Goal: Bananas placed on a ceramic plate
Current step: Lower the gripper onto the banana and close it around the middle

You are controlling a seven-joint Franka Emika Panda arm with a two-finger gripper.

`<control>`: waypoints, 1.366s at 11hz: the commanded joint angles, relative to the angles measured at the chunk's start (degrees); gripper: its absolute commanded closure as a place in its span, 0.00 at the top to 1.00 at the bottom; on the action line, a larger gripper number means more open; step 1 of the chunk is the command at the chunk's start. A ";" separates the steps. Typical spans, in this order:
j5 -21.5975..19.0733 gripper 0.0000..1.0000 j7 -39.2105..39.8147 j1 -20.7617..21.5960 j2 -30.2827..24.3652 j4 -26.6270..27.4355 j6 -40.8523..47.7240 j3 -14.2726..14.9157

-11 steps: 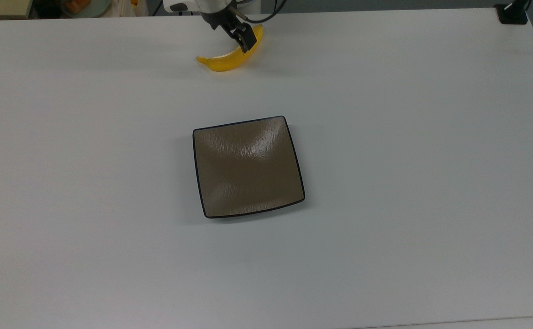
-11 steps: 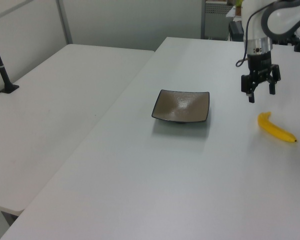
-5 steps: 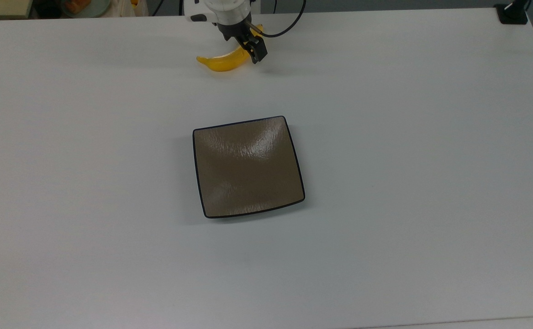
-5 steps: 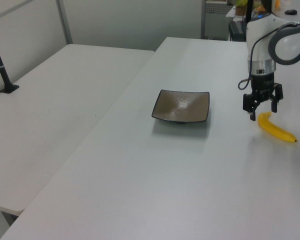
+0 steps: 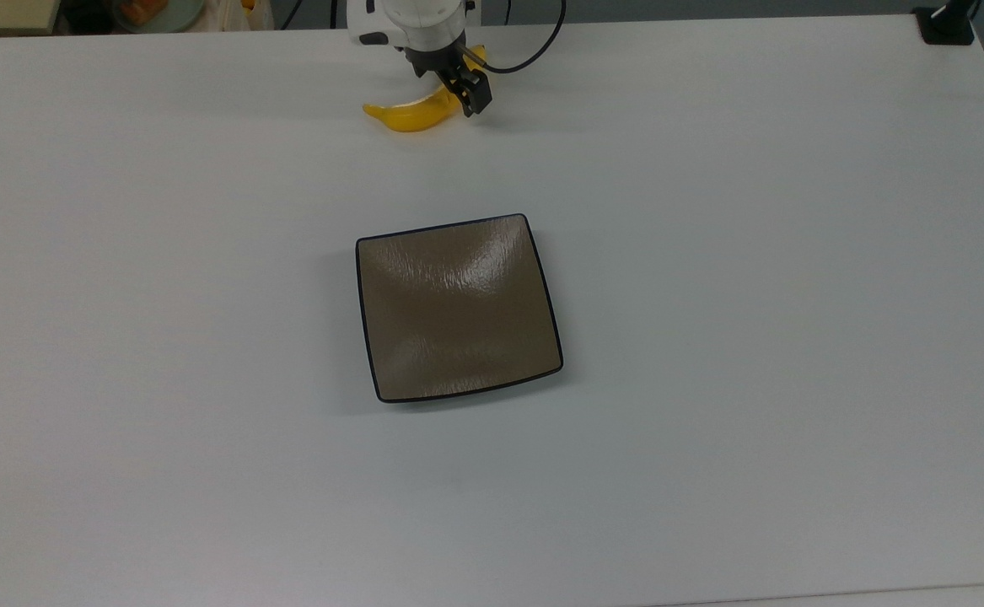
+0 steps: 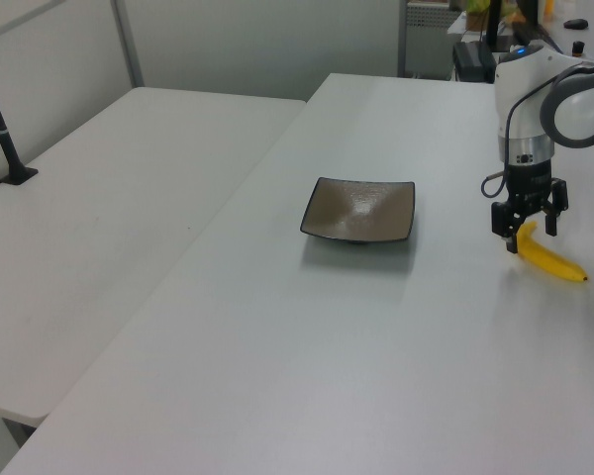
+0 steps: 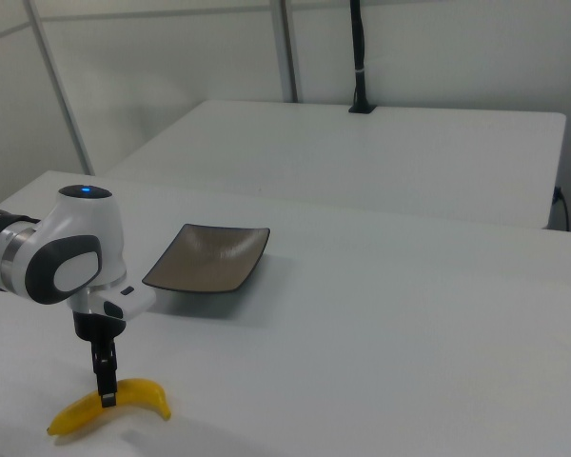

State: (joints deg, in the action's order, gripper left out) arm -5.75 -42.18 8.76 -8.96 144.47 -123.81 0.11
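gripper (image 6: 531, 232) w/ jaws apart straddles the banana (image 5: 414, 115) on the table (image 5: 711, 337) at top centre of the top view, nothing lifted yet, ceramic plate (image 5: 456, 307) mid-frame bare & well apart, so grasp, carry & drop all remain.

A white table (image 5: 711, 253) carries everything, and a black post (image 6: 0, 124) stands on the second table (image 6: 109, 198) at the left view's left.
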 commanded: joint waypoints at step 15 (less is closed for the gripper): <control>3.99 0.30 -0.71 -0.41 -0.45 2.04 -1.87 -0.81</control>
State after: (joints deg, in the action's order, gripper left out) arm -3.11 -42.18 8.72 -8.72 145.10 -124.02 -0.08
